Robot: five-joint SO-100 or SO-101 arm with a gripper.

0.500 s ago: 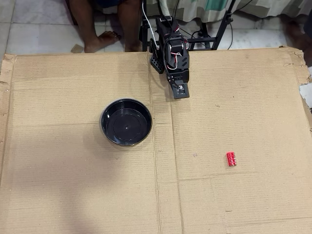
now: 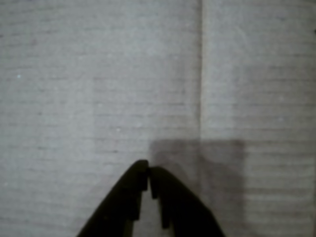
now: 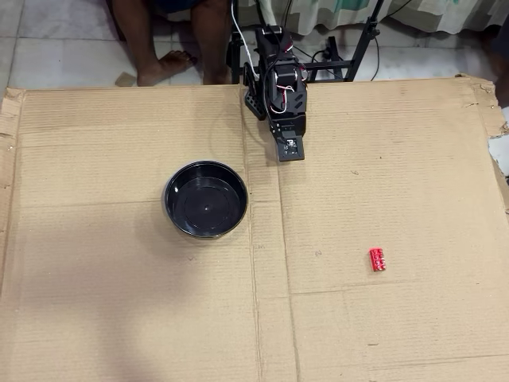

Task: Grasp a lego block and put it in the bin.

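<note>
We see the pincer (image 2: 149, 173) pressed together and empty over bare cardboard (image 3: 119, 302), since no grasp has begun. The block (image 3: 377, 259) lies flat, well apart at overhead right; the bin (image 3: 179, 219) sits upright left, ready to receive.

Wrist view: the gripper (image 2: 149, 178) enters from the bottom edge as two dark fingers, tips meeting at a narrow slit. Below it lies bare corrugated cardboard (image 2: 89, 89), with a vertical seam (image 2: 201, 74) right of centre. A soft rectangular shadow (image 2: 217, 168) falls beside the fingertips.
</note>
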